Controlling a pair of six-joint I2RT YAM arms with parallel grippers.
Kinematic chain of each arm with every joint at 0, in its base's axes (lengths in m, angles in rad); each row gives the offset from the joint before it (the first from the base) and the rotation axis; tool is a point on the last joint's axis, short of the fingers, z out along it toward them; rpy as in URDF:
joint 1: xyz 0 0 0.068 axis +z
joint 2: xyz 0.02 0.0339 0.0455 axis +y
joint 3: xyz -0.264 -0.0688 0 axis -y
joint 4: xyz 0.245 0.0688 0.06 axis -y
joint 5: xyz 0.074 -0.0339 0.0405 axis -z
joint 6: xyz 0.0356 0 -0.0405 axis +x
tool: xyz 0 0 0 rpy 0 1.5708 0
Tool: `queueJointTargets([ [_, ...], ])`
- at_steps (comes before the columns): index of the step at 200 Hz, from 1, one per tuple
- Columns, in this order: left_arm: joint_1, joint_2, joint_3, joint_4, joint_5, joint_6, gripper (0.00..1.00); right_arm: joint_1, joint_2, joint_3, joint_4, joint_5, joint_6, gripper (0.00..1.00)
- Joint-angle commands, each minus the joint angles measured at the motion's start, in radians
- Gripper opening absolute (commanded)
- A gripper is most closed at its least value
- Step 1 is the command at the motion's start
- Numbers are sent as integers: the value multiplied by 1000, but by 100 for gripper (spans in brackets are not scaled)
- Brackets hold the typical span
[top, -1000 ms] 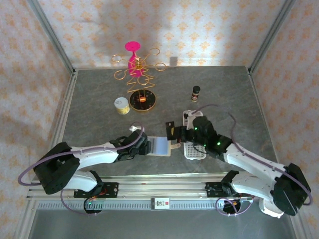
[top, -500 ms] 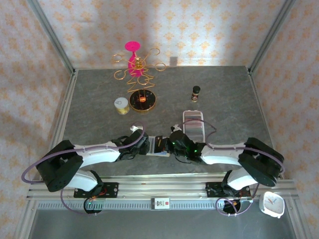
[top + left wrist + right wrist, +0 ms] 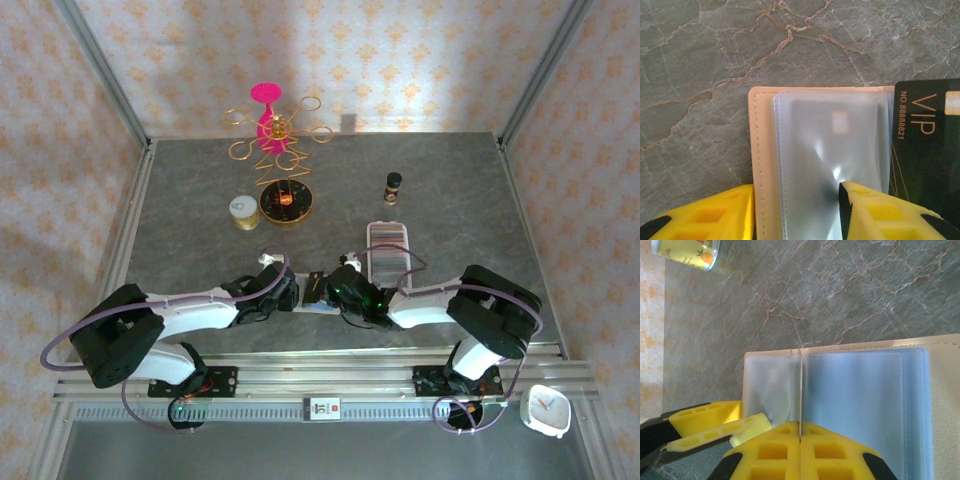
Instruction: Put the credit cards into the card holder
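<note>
The beige card holder (image 3: 762, 165) lies open on the grey table, clear sleeves up, between the two grippers (image 3: 318, 307). My left gripper (image 3: 796, 192) is part open over its left cover and sleeves, one finger denting a sleeve. My right gripper (image 3: 800, 427) is shut on a black "VIP" credit card (image 3: 925, 150), which stands on edge (image 3: 800, 385) over the sleeves at the holder (image 3: 940, 390). In the top view the left gripper (image 3: 290, 295) and right gripper (image 3: 337, 288) meet at the holder. More credit cards (image 3: 388, 260) stand in a row in the white tray (image 3: 388, 228).
A yellow can (image 3: 243, 211) stands behind the left arm, also in the right wrist view (image 3: 687, 252). A gold wire stand with a pink top (image 3: 275, 150) and a small dark bottle (image 3: 393, 186) sit farther back. A white clock (image 3: 545, 408) lies off the table, near right.
My right arm has swung left from the tray, carrying the black card to the holder. My left jaws have narrowed over the holder's cover and sleeves.
</note>
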Motion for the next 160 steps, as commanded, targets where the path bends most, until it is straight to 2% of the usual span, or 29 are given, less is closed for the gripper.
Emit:
queueJointTargets([
  [1, 6, 5, -37, -24, 36, -20, 44, 8, 16, -4, 62, 52, 22, 0],
  [28, 6, -2, -45, -17, 42, -28, 44, 7, 37, -15, 112, 39, 44, 0],
  [106, 5, -12, -63, -1, 52, -43, 44, 11, 1, -63, 81, 95, 72, 0],
  [160, 6, -18, -69, 1, 59, -49, 43, 11, 29, -56, 148, 90, 76, 0],
])
